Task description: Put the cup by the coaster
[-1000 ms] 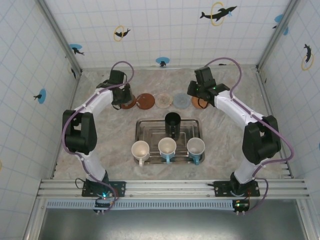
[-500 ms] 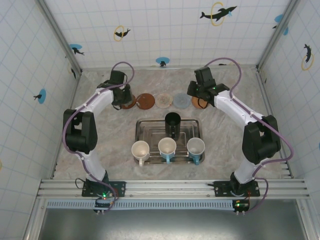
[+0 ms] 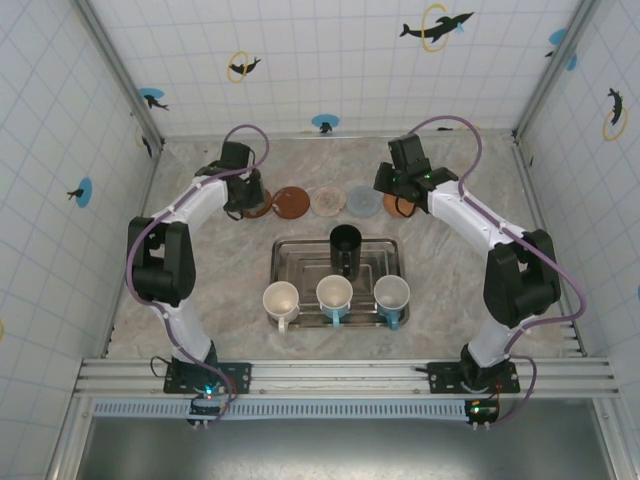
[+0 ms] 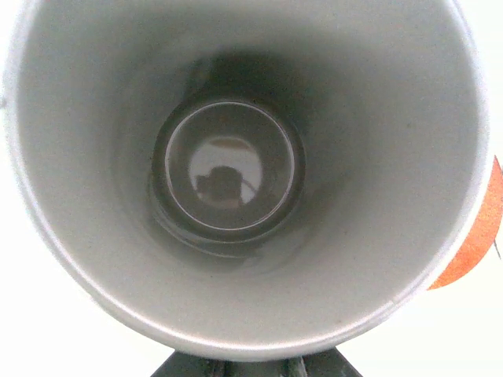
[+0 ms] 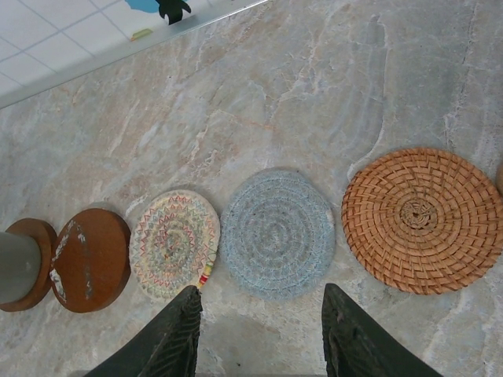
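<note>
Now, cup (image 5: 14,267): grey and upright, it stands on the end coaster (image 5: 49,259) at the 9 o'clock end of the row. Your left wrist view looks straight down its empty bore.
Left gripper (image 3: 244,190): it sits directly over the cup, at 10 o'clock from the tray (image 3: 295,262). Its jaws still clamp the wall.
Right gripper (image 5: 263,334): its fingers are apart and empty. It hovers over the table (image 5: 314,94), just at 1 o'clock of the blue-grey coaster (image 5: 277,234), likely parked clear of the left arm's work.
Other coasters: a dark wooden disc (image 5: 93,258), a zigzag woven one (image 5: 174,243) and a rattan one (image 5: 423,220) lie in one line with it, probably so each cup gets its own spot.
Tray: it carries a black cup (image 3: 345,243), and three white mugs (image 3: 334,292) sit at its 6 o'clock edge.
Progress: the placement looks nearly done. You seem to have only the release and a straight lift left.
Risk: if you pull sideways, you could tip the cup off its coaster.
</note>
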Controlling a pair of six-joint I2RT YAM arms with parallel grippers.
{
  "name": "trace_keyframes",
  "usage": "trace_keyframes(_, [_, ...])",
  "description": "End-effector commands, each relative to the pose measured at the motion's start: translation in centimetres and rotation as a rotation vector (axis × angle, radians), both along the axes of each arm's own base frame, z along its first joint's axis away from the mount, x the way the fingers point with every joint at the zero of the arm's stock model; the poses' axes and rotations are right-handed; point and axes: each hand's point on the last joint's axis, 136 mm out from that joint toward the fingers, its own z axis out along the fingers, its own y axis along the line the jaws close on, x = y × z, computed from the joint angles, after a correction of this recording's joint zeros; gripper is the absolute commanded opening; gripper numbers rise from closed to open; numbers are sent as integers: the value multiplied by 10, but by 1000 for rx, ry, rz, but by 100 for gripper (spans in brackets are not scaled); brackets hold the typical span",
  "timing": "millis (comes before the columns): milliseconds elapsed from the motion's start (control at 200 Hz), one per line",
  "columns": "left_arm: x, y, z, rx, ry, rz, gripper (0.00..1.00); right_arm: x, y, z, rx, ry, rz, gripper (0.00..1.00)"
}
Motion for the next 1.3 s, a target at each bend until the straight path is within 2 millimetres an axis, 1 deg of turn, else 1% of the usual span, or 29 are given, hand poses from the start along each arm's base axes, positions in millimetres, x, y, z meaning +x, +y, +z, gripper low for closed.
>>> trace_keyframes(0, [21, 2, 21, 17, -87, -2, 0, 6, 6, 10, 6, -26, 4, 44])
trace_keyframes(185, [19, 3, 13, 23, -64, 5, 0, 6, 5, 12, 4, -29, 1, 44])
trace_keyframes(671, [16, 4, 13, 23, -45, 10, 0, 6, 6, 15, 5, -35, 5, 45])
trace_keyframes(791, [15, 4, 17, 24, -50, 10, 0, 5, 5, 15, 4, -35, 5, 45])
trace_keyframes(1066, [14, 5, 17, 28, -48, 12, 10, 4, 5, 14, 2, -33, 5, 45])
trace_keyframes(1111, [14, 6, 18, 29, -49, 16, 13, 3, 5, 13, 2, -32, 7, 45])
trace_keyframes(1297, [14, 6, 19, 31, -50, 16, 19, 3, 4, 13, 4, -35, 4, 45])
